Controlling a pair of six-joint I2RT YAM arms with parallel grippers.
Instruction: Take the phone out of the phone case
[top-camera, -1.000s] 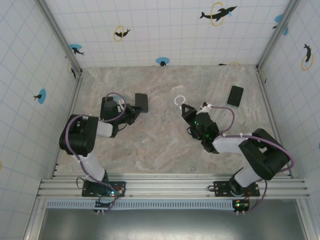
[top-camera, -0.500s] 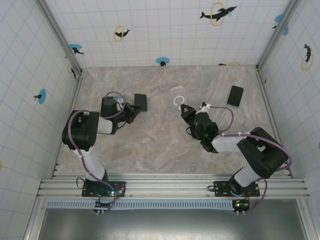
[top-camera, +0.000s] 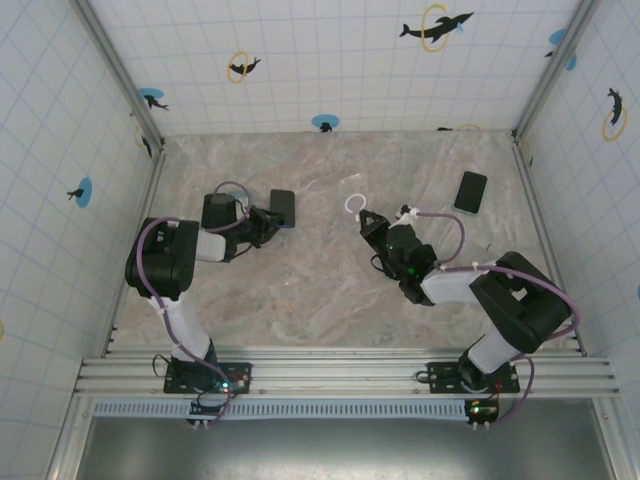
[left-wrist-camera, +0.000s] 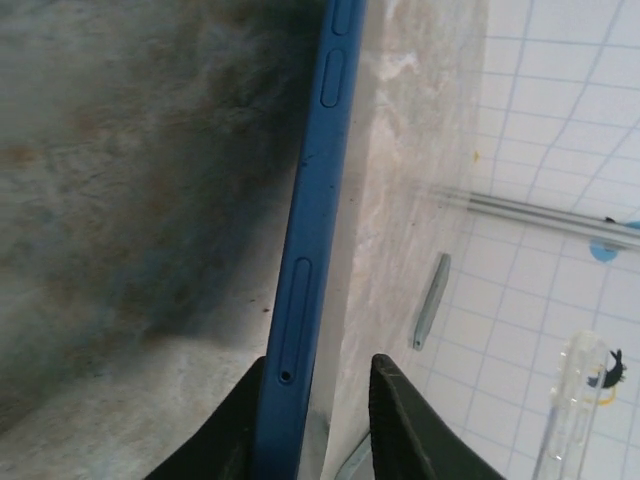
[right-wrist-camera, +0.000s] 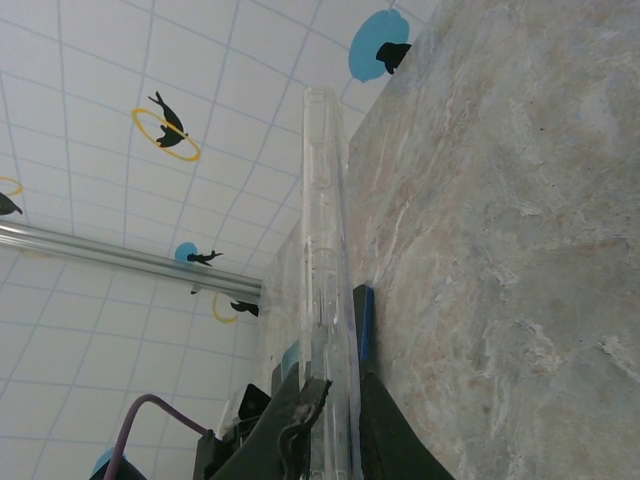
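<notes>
The left pincer (left-wrist-camera: 318, 370) stands slightly apart around the edge of the blue phone (left-wrist-camera: 305, 220), one finger touching it and the other just clear, over the left side of the marbled bench (top-camera: 320, 290). The right pincer (right-wrist-camera: 330, 395) is clamped on the clear phone case (right-wrist-camera: 325, 230), held flat, its white ring (top-camera: 356, 204) at the near end. A second dark handset (top-camera: 470, 191) lies well apart, toward the bench's far right corner

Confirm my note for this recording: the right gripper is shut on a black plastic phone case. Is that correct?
Not black. The right gripper is shut on a clear plastic phone case, as the right wrist view shows.
</notes>
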